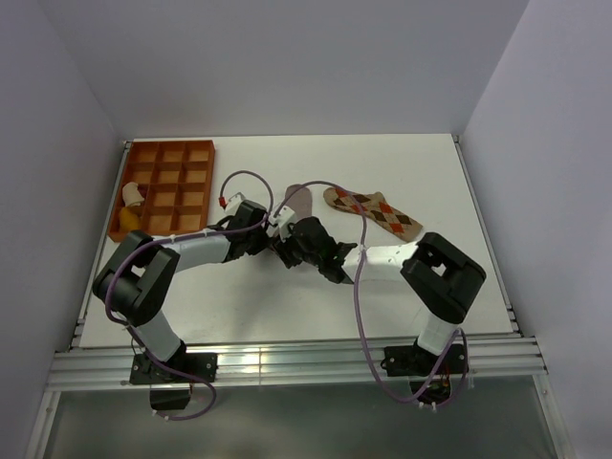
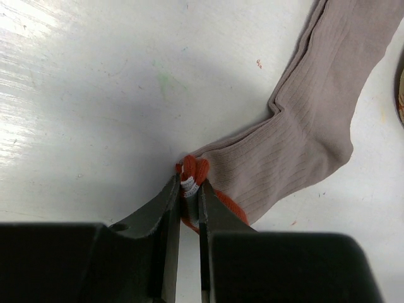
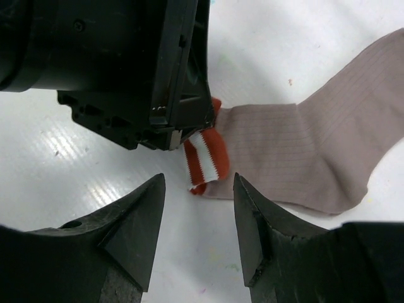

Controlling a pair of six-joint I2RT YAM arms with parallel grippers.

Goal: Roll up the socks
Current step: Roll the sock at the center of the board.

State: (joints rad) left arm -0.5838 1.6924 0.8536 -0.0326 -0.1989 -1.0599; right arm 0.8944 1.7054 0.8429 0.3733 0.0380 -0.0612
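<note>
The grey-brown sock (image 2: 315, 120) lies flat on the white table, its red-and-white striped cuff (image 3: 205, 158) toward the arms. My left gripper (image 2: 190, 183) is shut on the bunched cuff (image 2: 192, 173). My right gripper (image 3: 199, 183) is open just short of the cuff's free end, its fingers apart and empty. The sock also shows in the right wrist view (image 3: 322, 151) and from above (image 1: 297, 203). The tan argyle sock (image 1: 373, 211) lies flat to the right, apart from both grippers.
An orange compartment tray (image 1: 167, 186) stands at the back left with small items in its near left cells. The left gripper's black body (image 3: 126, 69) fills the upper left of the right wrist view. Grey walls enclose the white table (image 1: 459, 182).
</note>
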